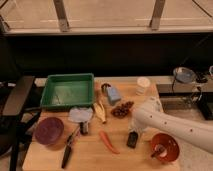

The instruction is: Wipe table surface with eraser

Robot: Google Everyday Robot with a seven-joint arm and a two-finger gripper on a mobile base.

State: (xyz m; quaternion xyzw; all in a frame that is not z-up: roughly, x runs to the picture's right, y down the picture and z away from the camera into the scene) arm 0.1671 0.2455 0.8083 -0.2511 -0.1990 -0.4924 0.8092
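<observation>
Claw (135, 129) downward, just above tabletop

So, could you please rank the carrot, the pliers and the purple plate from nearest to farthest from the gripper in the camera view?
The gripper is over the tabletop, low in the view.
1. Carrot, just image-left of it.
2. Pliers, farther image-left.
3. Purple plate, farthest image-left.

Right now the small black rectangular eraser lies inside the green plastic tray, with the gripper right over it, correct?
No. The camera view shows no eraser inside the green plastic tray; the gripper is right over the light wooden tabletop.
</observation>
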